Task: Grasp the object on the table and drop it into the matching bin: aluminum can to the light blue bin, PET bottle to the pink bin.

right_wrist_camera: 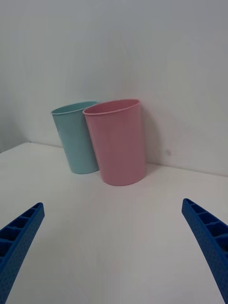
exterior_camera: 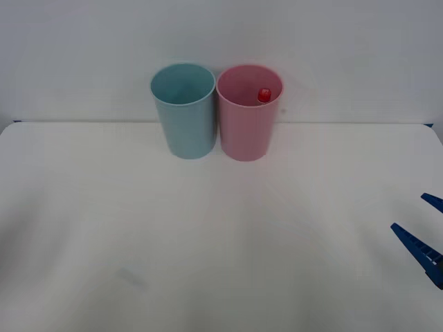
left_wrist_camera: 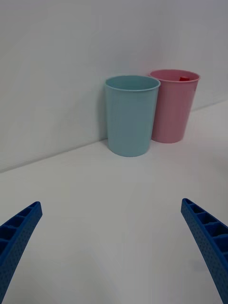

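Blue ribbed fingers of the right gripper (exterior_camera: 422,228) are spread apart and empty, high over the table (exterior_camera: 208,263) at its right edge; the left gripper (left_wrist_camera: 114,247) is likewise spread. The PET bottle (exterior_camera: 264,95) sits inside the pink bin (exterior_camera: 248,124), beside the light blue bin (exterior_camera: 184,114). Little risk remains: a careless arm sweep could topple either bin.

The pink bin (right_wrist_camera: 118,142) stands upright near the middle of the frame on the white table (right_wrist_camera: 114,237), close to a plain pale wall (right_wrist_camera: 142,52). The light blue bin (right_wrist_camera: 76,137) stands just beside it, partly covered by the pink one; whether the two touch cannot be told. The right gripper (right_wrist_camera: 114,251) is spread wide over the table, one blue ribbed finger (right_wrist_camera: 19,237) in each lower corner of the frame, nothing between them.
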Available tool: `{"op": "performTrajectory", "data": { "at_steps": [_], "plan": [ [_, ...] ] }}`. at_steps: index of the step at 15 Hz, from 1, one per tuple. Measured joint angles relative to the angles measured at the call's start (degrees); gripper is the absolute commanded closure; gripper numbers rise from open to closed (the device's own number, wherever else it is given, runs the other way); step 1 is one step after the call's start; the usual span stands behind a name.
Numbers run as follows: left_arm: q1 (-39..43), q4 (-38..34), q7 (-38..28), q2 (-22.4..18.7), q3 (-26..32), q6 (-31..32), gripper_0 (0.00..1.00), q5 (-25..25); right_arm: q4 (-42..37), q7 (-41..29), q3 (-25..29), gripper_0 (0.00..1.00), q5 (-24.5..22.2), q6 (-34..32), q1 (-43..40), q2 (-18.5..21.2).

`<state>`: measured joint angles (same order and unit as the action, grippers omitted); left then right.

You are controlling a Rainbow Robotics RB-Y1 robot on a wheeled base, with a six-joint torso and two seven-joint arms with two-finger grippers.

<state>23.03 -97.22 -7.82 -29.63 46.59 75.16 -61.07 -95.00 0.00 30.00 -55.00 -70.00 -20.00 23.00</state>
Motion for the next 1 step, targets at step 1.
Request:
{"op": "performTrajectory", "data": {
  "at_steps": [1],
  "plan": [
    [0.0,0.0,0.0,0.0,0.0,0.0,0.00,0.0,0.0,0.0,0.0,0.00,0.0,0.0,0.0,0.0]
  ]
}}
